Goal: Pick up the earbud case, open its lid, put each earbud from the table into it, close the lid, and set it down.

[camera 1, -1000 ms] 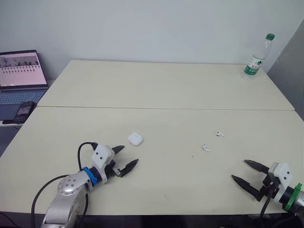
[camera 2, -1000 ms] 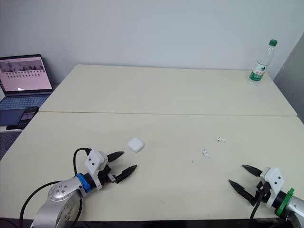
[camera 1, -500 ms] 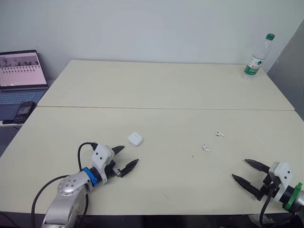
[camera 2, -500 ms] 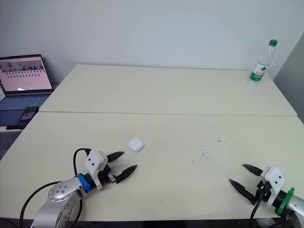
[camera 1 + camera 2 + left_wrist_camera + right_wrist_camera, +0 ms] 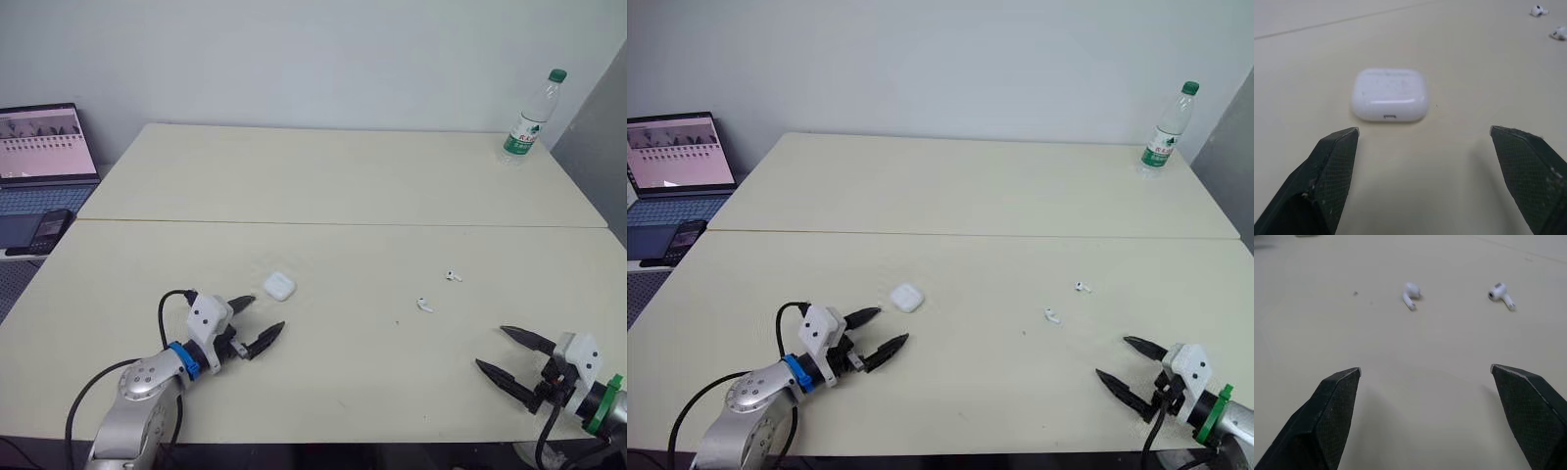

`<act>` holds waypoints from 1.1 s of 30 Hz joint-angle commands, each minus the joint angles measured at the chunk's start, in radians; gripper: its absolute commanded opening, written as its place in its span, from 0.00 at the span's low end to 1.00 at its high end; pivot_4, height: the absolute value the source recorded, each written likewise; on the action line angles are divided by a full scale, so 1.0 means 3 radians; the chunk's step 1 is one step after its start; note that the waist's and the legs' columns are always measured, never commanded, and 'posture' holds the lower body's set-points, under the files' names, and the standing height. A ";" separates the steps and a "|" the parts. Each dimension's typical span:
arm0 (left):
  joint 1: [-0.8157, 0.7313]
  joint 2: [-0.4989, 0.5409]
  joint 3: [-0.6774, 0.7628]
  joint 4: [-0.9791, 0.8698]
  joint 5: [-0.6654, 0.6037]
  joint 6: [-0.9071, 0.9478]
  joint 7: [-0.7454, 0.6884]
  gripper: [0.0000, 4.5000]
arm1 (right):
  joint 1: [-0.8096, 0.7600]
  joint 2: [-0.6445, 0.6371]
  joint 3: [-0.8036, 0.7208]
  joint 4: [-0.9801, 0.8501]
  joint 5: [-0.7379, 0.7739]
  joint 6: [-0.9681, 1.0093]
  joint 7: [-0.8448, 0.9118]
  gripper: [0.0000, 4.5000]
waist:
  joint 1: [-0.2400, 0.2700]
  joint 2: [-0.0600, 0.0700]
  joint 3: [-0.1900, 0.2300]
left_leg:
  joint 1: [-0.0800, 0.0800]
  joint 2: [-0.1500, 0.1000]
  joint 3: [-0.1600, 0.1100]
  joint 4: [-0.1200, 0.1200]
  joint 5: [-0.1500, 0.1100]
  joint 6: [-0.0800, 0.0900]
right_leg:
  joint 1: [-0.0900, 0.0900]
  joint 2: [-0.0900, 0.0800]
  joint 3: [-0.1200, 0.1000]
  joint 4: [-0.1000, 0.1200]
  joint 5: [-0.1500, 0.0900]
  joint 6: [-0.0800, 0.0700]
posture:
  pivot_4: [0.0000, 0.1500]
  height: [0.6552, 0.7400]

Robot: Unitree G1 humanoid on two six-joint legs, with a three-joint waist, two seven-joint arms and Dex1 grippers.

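Pale table (image 5: pixel 343 176) holds the closed earbud case (image 5: pixel 1389 94) just ahead of the left gripper (image 5: pixel 267 311), which gapes wide, empty, squarely facing it; one earbud (image 5: pixel 424 305) and the other earbud (image 5: pixel 453 276) lie well right of the case, nearer the right gripper (image 5: pixel 490 347), likewise spread, empty.

Lighting is bright, even and diffuse, apparently from overhead; the pale table (image 5: pixel 343 176) reads uniformly lit from near edge to far edge. Shadows are soft and short: a faint smudge on the tabletop under the left gripper (image 5: pixel 266 313) and the right gripper (image 5: pixel 490 347), and a thin dark line along the base of the earbud case (image 5: pixel 1390 94) in the left wrist view. The laptop (image 5: pixel 44 147) screen glows by its own light.
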 commanded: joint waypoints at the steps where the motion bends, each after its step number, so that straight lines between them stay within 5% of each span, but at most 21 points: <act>1: -0.0120 -0.0053 0.0081 0.0012 -0.0046 -0.0100 0.0075 1.00 | 0.0005 -0.0004 0.0044 -0.0379 0.0156 0.0086 0.0013 0.99 | 0.0000 -0.0001 0.0000 | 0.0000 0.0000 0.0000 0.0000 0.0000 0.0000 | 0.0000 0.0000 0.0000 0.0000 0.0001 0.0001 | 1.00 0.95; 21: -0.0599 -0.0185 -0.0279 0.0524 0.0269 -0.0049 0.0222 1.00 | -0.0123 0.0024 0.0245 -0.1184 0.0294 0.0467 -0.0273 0.99 | -0.0002 -0.0003 0.0001 | -0.0002 -0.0001 -0.0001 0.0000 0.0000 0.0000 | 0.0000 0.0001 -0.0001 0.0000 0.0003 0.0004 | 1.00 0.95; 27: -0.0591 -0.0216 -0.0261 0.0525 0.0258 -0.0019 0.0244 0.64 | -0.0085 0.0021 0.0208 -0.1226 0.0299 0.0468 -0.0291 1.00 | 0.0000 -0.0003 0.0001 | -0.0002 -0.0001 -0.0001 0.0001 0.0000 0.0000 | 0.0000 0.0001 0.0000 0.0000 0.0003 0.0005 | 1.00 0.95; 33: -0.0668 -0.0251 -0.0270 0.0411 0.0218 -0.0009 0.0254 0.62 | -0.0129 0.0026 0.0230 -0.1584 0.0621 0.1312 -0.0930 1.00 | 0.0000 -0.0003 0.0001 | -0.0002 -0.0001 -0.0002 0.0001 0.0000 0.0000 | 0.0000 0.0001 0.0000 0.0001 0.0003 0.0005 | 1.00 0.95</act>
